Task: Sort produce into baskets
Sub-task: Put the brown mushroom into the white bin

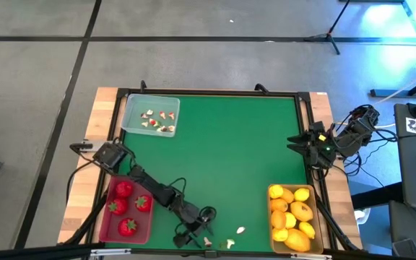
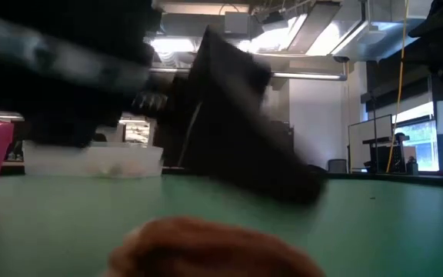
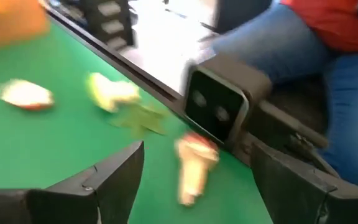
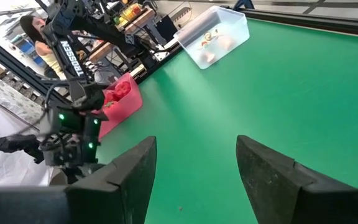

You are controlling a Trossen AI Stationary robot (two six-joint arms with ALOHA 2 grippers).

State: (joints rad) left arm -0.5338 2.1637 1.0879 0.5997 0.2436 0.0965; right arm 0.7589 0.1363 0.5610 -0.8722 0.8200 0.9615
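My left gripper [image 1: 199, 235] reaches low over the green mat near the table's near edge, open. A tiny white-and-red bit [image 3: 193, 171] lies on the mat between and just ahead of its fingertips, untouched. Two more bits [image 3: 27, 94] [image 3: 114, 92] lie farther along the mat. The pinkish-red basket [image 1: 103, 217] holds four strawberries. Several yellow and orange lemons fill the tan-yellow basket [image 1: 269, 217]. The clear basket [image 1: 130, 108] at the far left holds several bits. My right gripper [image 4: 194, 180] waits open, raised at the table's right edge.
A small dark camera box [image 3: 219, 102] stands at the near edge just beyond the bit. A person in jeans and a red top [image 3: 328, 56] sits behind it. A raised black frame [image 1: 215, 92] rims the mat, whose middle [image 1: 230, 159] is bare.
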